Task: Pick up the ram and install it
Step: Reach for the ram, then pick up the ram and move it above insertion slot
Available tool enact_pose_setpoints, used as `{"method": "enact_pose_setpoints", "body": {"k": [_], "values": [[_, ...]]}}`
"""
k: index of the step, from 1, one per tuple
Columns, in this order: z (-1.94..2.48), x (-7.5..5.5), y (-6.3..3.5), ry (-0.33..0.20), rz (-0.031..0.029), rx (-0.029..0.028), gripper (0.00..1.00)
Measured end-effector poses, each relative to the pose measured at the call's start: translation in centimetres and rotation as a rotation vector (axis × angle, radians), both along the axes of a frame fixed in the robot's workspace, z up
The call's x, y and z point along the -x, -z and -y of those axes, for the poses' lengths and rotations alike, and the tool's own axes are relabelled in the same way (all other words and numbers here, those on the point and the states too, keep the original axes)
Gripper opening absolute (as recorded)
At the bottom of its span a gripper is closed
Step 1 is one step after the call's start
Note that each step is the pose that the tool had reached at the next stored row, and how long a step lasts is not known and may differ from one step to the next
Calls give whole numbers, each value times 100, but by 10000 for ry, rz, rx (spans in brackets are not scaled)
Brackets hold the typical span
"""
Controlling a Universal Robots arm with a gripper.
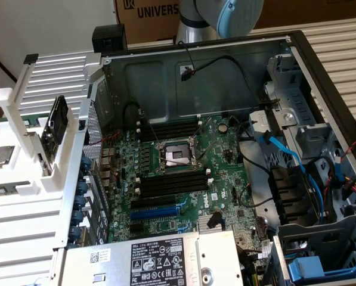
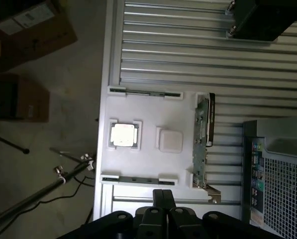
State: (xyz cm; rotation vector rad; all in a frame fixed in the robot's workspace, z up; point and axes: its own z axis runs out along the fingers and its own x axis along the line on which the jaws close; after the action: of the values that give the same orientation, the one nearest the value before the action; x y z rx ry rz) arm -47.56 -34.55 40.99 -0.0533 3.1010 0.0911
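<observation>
Hovering high over the white tray [image 2: 183, 114], the gripper [image 2: 163, 193] has its two fingers pressed together and nothing between them.

The ram [image 2: 138, 178] stands on its edge in white clips at one border of the tray, well below the fingertips. A second thin stick [image 2: 145, 93] stands in the same way at the opposite border. Between the two lie a square silver processor [image 2: 123, 135] and a pale square pad [image 2: 169, 140], and a green card [image 2: 202, 142] stands at the side next to the computer case [image 2: 282, 174]. In the exterior view the case is open and the black memory slots [image 1: 172, 182] on the motherboard [image 1: 225, 179] look unfilled.
</observation>
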Motion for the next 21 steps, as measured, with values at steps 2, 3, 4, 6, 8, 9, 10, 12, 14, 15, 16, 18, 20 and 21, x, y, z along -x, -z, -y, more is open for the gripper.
{"method": "enact_pose_setpoints", "body": {"k": [2, 3, 4, 6, 8, 9, 10, 12, 14, 15, 16, 18, 20, 21], "values": [[0, 0, 0, 0, 0, 0, 10], [-1, 0, 0, 0, -1, 0, 10], [-1, 0, 0, 0, 0, 0, 10], [-1, 0, 0, 0, 0, 0, 10], [-1, 0, 0, 0, 0, 0, 10], [-1, 0, 0, 0, 0, 0, 10], [-1, 0, 0, -1, 0, 0, 10], [-1, 0, 0, 0, -1, 0, 10], [-2, 0, 0, 0, -1, 0, 10], [-2, 0, 0, 0, -1, 1, 10], [-2, 0, 0, -36, -1, 0, 10], [-2, 1, 0, -370, 1, 0, 10], [-2, 0, 0, -753, 1, 0, 10], [-2, 0, 0, -944, 1, 1, 10]]}}
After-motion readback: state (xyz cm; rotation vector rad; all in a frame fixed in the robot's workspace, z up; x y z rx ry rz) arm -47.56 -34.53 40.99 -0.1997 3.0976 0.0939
